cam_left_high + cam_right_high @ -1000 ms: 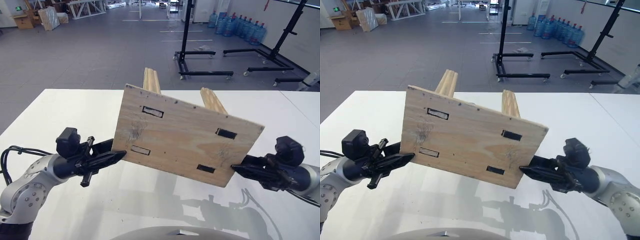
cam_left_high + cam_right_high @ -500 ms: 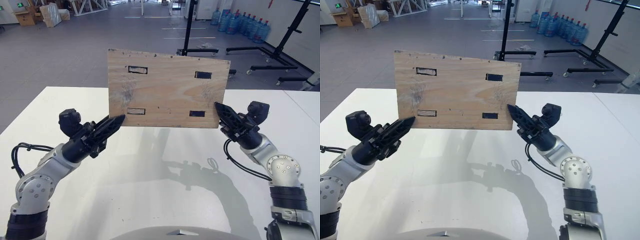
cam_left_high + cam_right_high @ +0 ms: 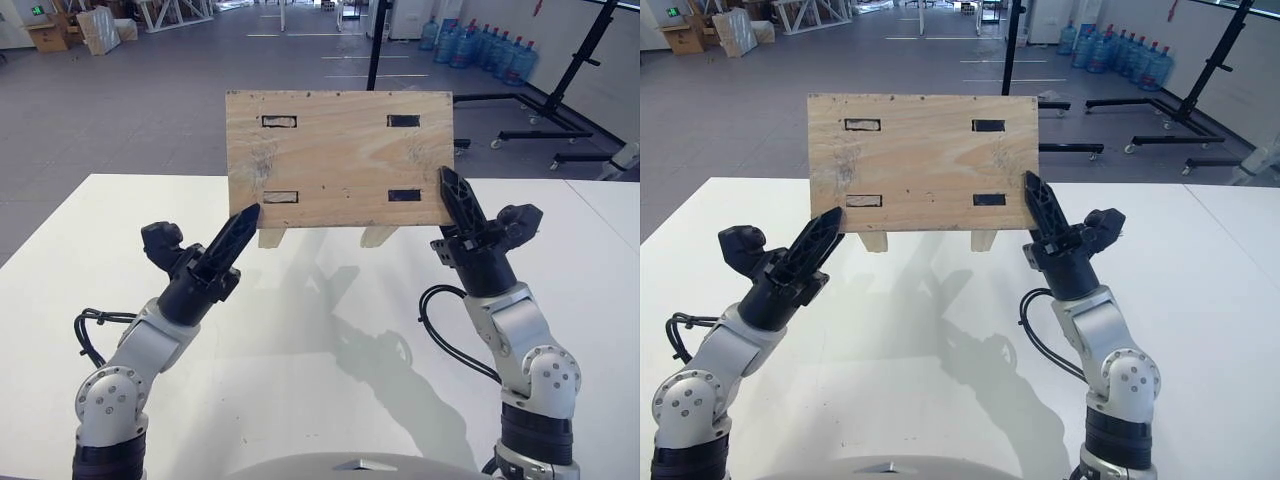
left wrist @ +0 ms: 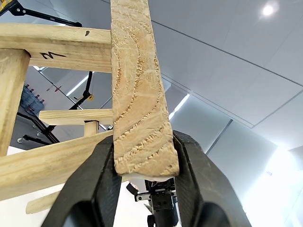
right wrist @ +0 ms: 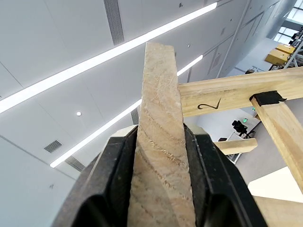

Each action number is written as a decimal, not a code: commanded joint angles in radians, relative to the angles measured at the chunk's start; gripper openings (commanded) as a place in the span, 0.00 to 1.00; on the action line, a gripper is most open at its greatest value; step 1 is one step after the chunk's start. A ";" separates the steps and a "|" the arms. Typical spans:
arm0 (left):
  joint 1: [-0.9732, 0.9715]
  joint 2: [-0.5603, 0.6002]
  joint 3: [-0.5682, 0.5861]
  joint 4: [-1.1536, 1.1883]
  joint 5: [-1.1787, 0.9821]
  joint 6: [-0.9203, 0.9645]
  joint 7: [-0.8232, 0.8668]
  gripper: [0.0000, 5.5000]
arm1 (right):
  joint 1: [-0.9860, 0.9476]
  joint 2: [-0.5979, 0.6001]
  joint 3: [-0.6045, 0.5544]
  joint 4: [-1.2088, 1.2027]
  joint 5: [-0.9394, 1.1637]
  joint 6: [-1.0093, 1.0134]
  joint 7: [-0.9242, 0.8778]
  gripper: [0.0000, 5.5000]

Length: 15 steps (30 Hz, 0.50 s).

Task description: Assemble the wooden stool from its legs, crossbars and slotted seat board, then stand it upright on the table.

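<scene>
seat board [image 3: 338,158] now raised, level, upright | left pincer [image 3: 248,215] clamped on its edge | right pincer [image 3: 447,180] likewise clamped

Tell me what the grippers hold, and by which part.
The stool, by its seat board: the left gripper clamps its left edge, the right gripper its right edge.

Rough, unvarnished pale wood seat board [image 3: 340,158]; matt black plastic gripper fingers [image 4: 92,182]; smooth white table [image 3: 330,350].

Stool: board [image 3: 340,158] swung from tilted to level and face-on, higher above the table [image 3: 300,340]. Leg ends [image 3: 272,237] now show beneath it. Left gripper [image 3: 248,213] and right gripper [image 3: 447,178]: turned from flat to pointing up.
</scene>
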 commanded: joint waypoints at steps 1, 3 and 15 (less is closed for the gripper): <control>-0.089 -0.056 -0.025 -0.099 -0.070 -0.053 0.153 0.25 | -0.038 0.009 0.033 -0.076 0.078 -0.031 -0.171 0.24; -0.069 -0.080 -0.043 -0.125 -0.088 -0.069 0.237 0.25 | -0.017 0.022 0.047 -0.113 0.121 -0.064 -0.256 0.24; 0.090 -0.052 -0.154 -0.138 -0.081 -0.068 0.617 0.33 | 0.074 0.020 0.075 -0.167 0.199 -0.193 -0.760 0.24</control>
